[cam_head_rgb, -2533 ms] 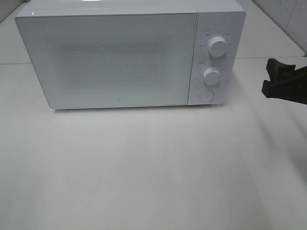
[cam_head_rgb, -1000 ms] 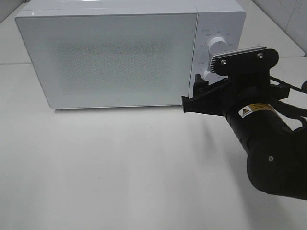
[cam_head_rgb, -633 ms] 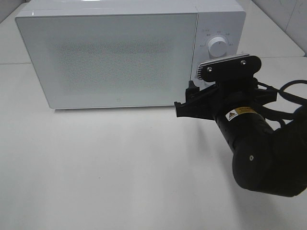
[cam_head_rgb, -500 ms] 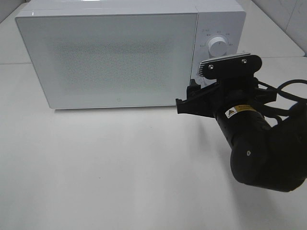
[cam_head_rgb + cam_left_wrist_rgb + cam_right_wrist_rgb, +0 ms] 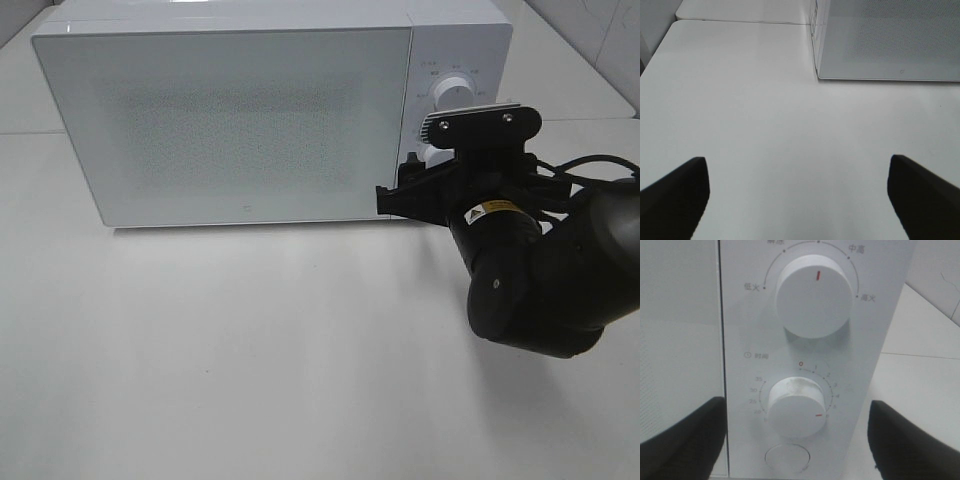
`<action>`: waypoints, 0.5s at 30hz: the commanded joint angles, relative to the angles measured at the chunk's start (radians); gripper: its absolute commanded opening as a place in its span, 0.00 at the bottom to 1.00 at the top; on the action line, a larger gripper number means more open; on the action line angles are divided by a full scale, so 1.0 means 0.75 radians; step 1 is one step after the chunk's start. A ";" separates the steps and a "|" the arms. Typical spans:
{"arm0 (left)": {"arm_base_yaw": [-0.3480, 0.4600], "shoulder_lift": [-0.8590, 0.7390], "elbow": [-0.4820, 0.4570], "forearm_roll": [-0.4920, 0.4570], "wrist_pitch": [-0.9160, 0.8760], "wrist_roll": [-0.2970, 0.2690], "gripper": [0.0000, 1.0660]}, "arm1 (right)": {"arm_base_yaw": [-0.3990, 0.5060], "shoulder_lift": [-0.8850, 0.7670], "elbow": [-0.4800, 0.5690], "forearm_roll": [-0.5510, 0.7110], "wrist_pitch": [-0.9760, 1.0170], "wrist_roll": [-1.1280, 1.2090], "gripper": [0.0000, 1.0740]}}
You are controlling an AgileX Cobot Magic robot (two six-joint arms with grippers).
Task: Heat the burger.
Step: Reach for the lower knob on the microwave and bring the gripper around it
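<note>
Your right tool (image 5: 797, 425) stood right of centre in the high view, just in front of the microwave (image 5: 240, 120), level with the control panel (image 5: 455, 60) at the right end of that white box. Its jaws were spread wide and held nothing; in the wrist view the two dark fingers (image 5: 685, 440) flanked the lower knob (image 5: 796, 408) on either side, without touching it as far as I could tell. That knob's red mark was turned off the red 0 and sat near the 5 on its scale. The upper knob (image 5: 813, 296) had its red mark pointing to the middle of its arc, and a round button (image 5: 787, 458) sat just under the lower knob. The black arm (image 5: 540, 290) filled the right middle of the high view and hid the lower part of the panel there. The door (image 5: 230, 115) was shut, and its dotted, frosted pane let nothing inside show through. The burger did not show in any view, so I cannot tell you where it was. Your left tool (image 5: 797, 170) was outside the high view; its own camera showed its jaws wide apart with nothing between them, hanging over bare white tabletop (image 5: 250, 350), well apart from the microwave's front corner.
</note>
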 commanded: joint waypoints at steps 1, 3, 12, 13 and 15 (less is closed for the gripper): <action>0.003 -0.007 0.000 0.001 0.000 0.000 0.83 | -0.031 0.037 -0.043 -0.055 -0.060 0.011 0.70; 0.003 -0.007 0.000 0.001 0.000 0.000 0.83 | -0.045 0.053 -0.059 -0.065 -0.051 0.011 0.70; 0.003 -0.007 0.000 0.001 0.000 0.000 0.83 | -0.061 0.112 -0.111 -0.085 -0.040 0.027 0.70; 0.003 -0.007 0.000 0.001 0.000 0.000 0.83 | -0.076 0.133 -0.128 -0.101 -0.037 0.032 0.70; 0.003 -0.007 0.000 0.001 0.000 0.000 0.83 | -0.076 0.152 -0.145 -0.099 -0.037 0.035 0.70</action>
